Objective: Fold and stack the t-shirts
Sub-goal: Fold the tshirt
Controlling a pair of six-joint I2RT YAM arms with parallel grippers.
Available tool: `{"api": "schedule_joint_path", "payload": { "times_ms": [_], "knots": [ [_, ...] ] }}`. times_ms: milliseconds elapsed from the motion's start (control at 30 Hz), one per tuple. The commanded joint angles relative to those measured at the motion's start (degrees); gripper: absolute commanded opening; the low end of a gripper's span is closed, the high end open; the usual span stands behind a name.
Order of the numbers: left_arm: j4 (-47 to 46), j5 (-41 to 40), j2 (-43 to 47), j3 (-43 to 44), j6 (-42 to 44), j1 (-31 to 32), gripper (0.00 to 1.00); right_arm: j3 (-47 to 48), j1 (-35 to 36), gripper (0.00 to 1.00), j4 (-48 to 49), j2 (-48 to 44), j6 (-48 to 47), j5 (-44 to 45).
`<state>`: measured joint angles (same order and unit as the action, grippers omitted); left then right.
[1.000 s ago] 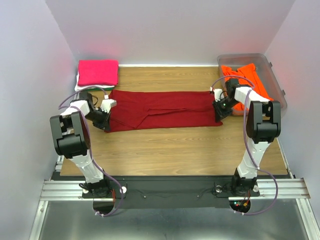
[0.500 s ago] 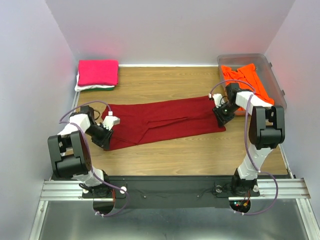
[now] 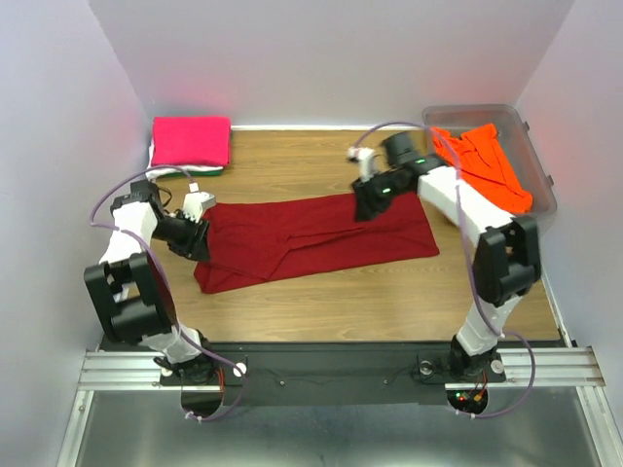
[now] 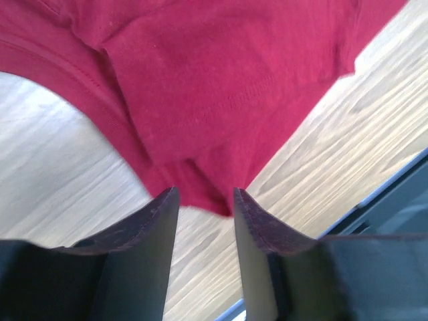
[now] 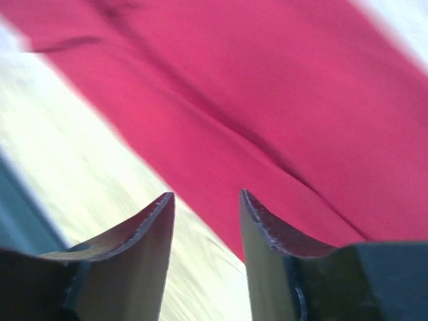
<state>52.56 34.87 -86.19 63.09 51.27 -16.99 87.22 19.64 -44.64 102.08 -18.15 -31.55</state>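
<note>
A dark red t-shirt [image 3: 311,233] lies folded lengthwise in a long strip across the middle of the table; it also shows in the left wrist view [image 4: 214,87] and the right wrist view [image 5: 281,114]. My left gripper [image 3: 200,233] is open and empty at the shirt's left end [image 4: 204,200]. My right gripper [image 3: 365,206] is open and empty above the shirt's far edge, right of its middle [image 5: 204,207]. A folded hot pink t-shirt [image 3: 191,141] lies on a white and a green one [image 3: 185,170] at the back left. A bright orange t-shirt [image 3: 482,161] lies in the clear tub [image 3: 540,165].
The clear plastic tub stands at the back right corner against the wall. The wooden table [image 3: 341,292] shows bare in front of the red shirt. White walls close in the left, back and right sides.
Both grippers have let go of the red shirt's ends. The right gripper has moved left along the far edge toward the shirt's middle. The left arm has risen a little.
</note>
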Motion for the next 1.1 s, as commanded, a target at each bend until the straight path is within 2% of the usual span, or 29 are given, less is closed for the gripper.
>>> {"api": "schedule_joint_path", "payload": {
  "times_ms": [0, 100, 233, 333, 433, 833, 1067],
  "knots": [
    [0.6, 5.5, -6.2, 2.2, -3.9, -3.1, 0.52, 1.6, 12.8, 0.47, 9.1, 5.0, 8.8, -2.3],
    [0.8, 7.6, -8.8, 3.0, -4.7, -5.2, 0.52, 4.7, 19.5, 0.46, 12.6, 9.5, 13.7, -2.5],
    [0.7, 9.3, -10.3, 3.2, -5.2, -6.3, 0.52, 3.9, 25.8, 0.48, 21.3, 11.7, 23.8, -2.4],
    [-0.3, 9.4, -9.7, 2.4, -5.7, -6.2, 0.52, 1.9, 30.2, 0.49, 26.4, 12.1, 25.7, 0.3],
    [-1.1, 9.3, -9.7, 1.2, -6.0, -6.3, 0.52, 3.2, 33.8, 0.49, 27.2, 13.9, 26.6, 1.8],
    [-2.5, 9.3, -10.3, 1.1, -7.0, -6.4, 0.52, 7.1, 37.0, 0.52, 27.2, 20.7, 29.1, 10.0],
    [-3.2, 9.2, -10.6, 0.7, -6.8, -6.4, 0.52, 8.2, 37.5, 0.50, 27.2, 22.9, 29.3, 12.9]
  ]
}}
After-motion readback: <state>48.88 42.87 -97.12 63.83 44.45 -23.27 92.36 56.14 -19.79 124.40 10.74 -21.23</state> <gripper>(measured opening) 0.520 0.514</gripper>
